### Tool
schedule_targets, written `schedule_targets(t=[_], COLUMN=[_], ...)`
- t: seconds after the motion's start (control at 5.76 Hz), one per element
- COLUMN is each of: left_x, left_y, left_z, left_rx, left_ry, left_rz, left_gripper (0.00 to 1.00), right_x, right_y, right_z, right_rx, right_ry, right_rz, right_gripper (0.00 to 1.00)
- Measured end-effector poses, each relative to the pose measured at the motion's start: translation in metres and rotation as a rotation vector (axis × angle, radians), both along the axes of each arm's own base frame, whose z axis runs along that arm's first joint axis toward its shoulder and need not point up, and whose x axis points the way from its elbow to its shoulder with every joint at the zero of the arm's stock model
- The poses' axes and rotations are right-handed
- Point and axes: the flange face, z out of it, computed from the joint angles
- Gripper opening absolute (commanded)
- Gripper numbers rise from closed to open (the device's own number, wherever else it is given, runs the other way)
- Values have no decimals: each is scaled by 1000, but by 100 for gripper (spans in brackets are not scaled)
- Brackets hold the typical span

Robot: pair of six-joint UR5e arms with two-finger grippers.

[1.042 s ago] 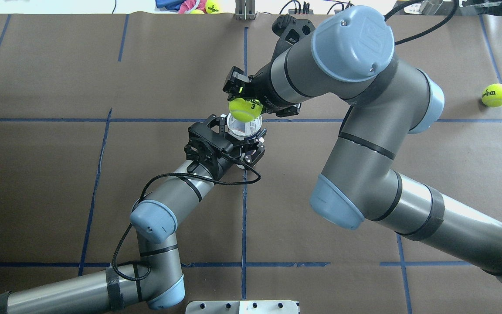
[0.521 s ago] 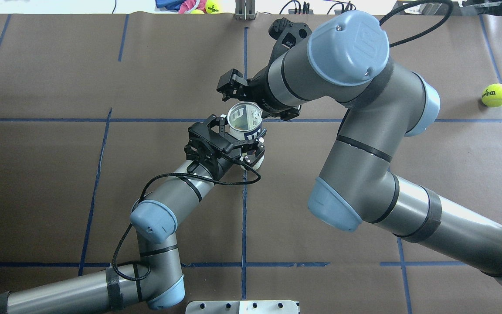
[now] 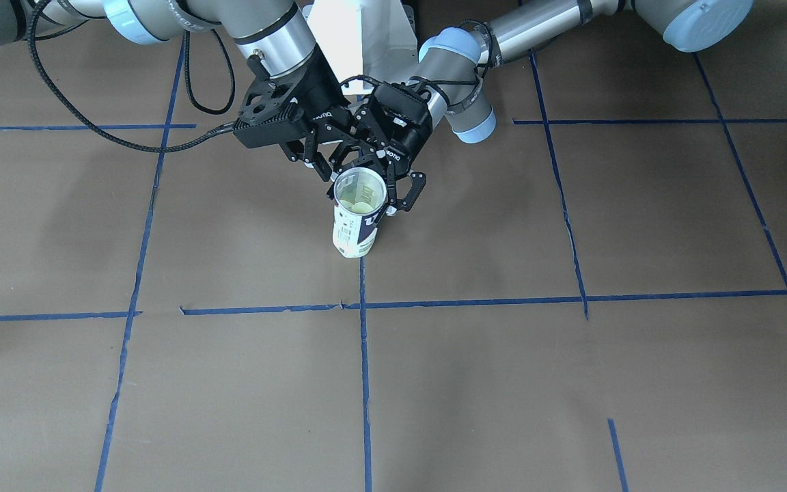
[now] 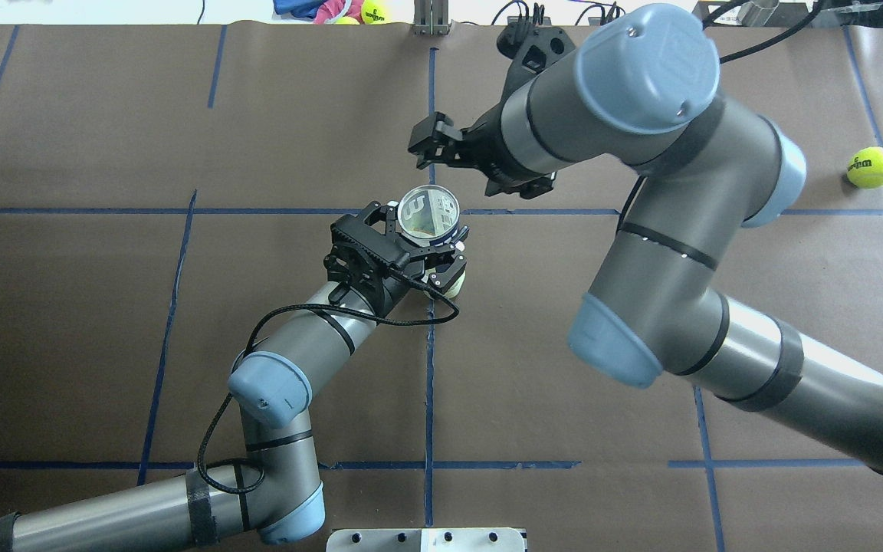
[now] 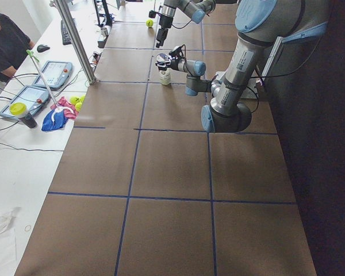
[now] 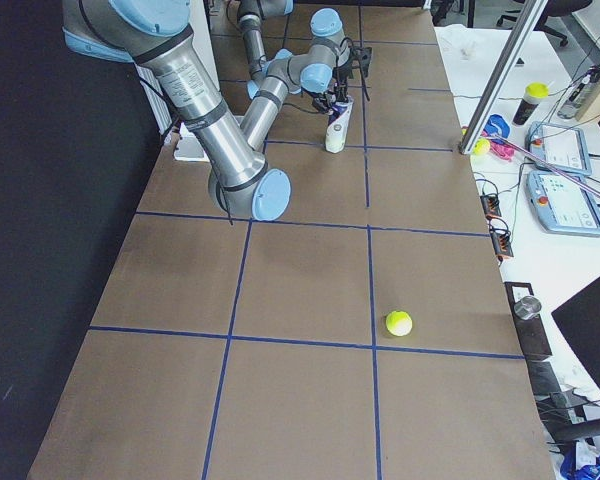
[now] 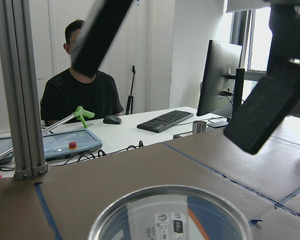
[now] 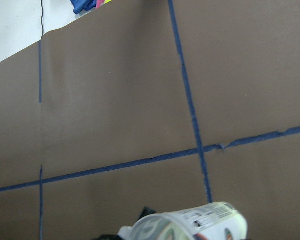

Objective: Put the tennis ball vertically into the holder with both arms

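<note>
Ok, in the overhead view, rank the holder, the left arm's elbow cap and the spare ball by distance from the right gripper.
From the right gripper:
1. Holder: just robot-side of it, at the table's centre.
2. Elbow cap: lower left of the view, well past the holder.
3. Spare ball: far right, near the table's edge.

Above can [image 4: 428,212]: free
12 o'clock: right gripper [image 4: 423,147], near
7 o'clock: left gripper [image 4: 420,242], touching
3 o'clock: loose ball [image 4: 872,167], far

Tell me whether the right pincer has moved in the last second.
Yes. The right pincer has pulled back from the holder, farther beyond the crosswise blue tape line.
</note>
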Motion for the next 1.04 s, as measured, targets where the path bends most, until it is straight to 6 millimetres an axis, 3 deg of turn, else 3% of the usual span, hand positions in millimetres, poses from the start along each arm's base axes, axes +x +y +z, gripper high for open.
schedule_targets(t=[0.17, 0.35, 1.04], left_x=[1, 4, 5], left_y=[2, 6, 14], left_z=[-2, -5, -12], left_rx=[1, 2, 8], left_ry=[3, 7, 21], left_rz=[4, 10, 23], left_gripper=[90, 90, 90], right_x=[48, 98, 259], right_y=[-28, -53, -161], right_z=[44, 100, 347], right_rx=[25, 67, 70], right_ry=[54, 128, 413], right_rz=[-35, -80, -217], right_gripper=[94, 94, 95])
